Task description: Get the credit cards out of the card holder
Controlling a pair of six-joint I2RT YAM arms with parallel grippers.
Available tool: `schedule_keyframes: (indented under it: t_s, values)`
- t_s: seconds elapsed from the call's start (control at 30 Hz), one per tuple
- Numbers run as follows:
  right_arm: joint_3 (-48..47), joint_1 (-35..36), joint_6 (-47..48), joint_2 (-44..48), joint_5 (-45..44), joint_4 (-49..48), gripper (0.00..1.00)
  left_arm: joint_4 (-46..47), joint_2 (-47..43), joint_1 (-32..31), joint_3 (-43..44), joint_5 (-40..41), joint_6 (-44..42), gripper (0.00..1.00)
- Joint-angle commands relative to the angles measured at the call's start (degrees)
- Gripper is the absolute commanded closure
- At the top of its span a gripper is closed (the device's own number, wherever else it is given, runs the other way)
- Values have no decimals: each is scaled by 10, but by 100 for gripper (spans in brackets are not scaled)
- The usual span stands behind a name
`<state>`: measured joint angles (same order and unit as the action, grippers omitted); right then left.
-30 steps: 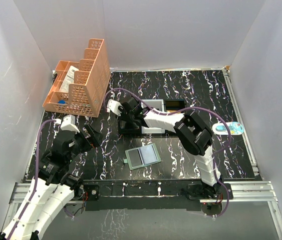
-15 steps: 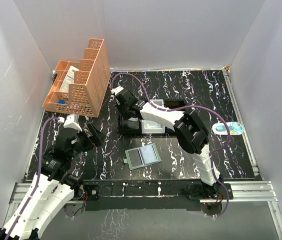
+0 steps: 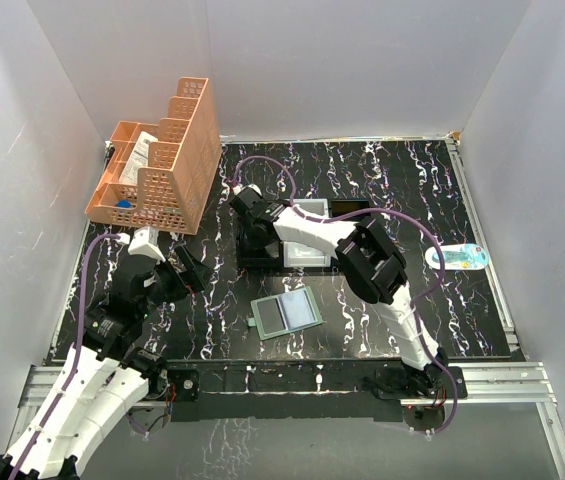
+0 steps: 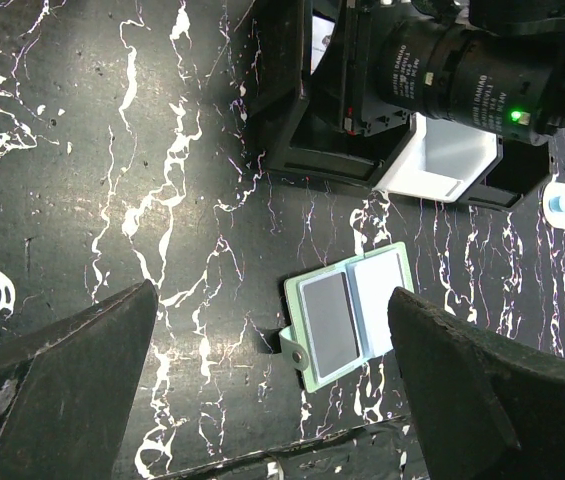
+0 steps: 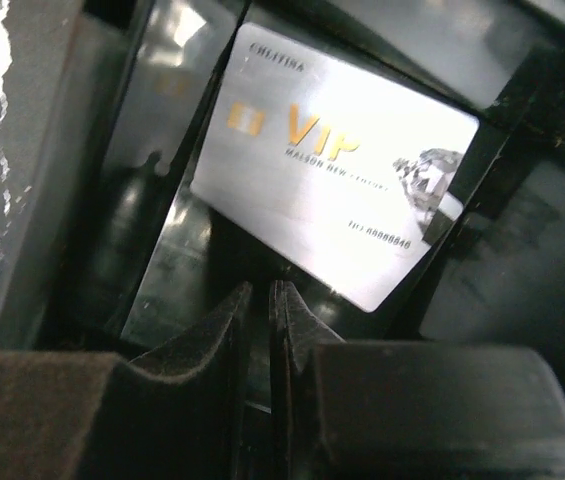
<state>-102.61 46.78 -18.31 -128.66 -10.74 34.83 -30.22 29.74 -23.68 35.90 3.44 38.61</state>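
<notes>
Where card holder (image 3: 285, 314) lies, marbled tabletop (image 3: 402, 170); white walls (image 3: 362, 60)

The table (image 3: 392, 170) is finished in black with white marble veining and a faint sheen. The card holder (image 4: 347, 315) is lined with shiny, smooth panels. A silvery, metallic-looking card (image 5: 332, 220) with gold print is seen, highly reflective. The tray (image 4: 322, 165) is formed of glossy plastic, the organiser (image 3: 162, 170) of matt orange plastic lattice. The fingers (image 5: 202, 350) are faced in matt, slightly rough black.
</notes>
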Motion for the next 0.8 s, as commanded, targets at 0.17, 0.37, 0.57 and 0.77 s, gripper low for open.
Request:
schedule_keyframes:
  t_s: [0.17, 0.37, 0.57, 0.77]
  values:
    - [-46, 1, -31, -39, -97, 0, 85, 1, -3, 3, 4, -5, 1, 1]
    - [-31, 1, -38, -40, -121, -5, 78, 2, -4, 3, 0, -6, 1, 1]
    - [-22, 1, -35, -45, -131, -16, 74, 4, -6, 3, -7, -4, 3, 1]
    - [-6, 0, -42, -37, -184, -33, 76, 5, -2, 3, -9, -6, 2, 1]
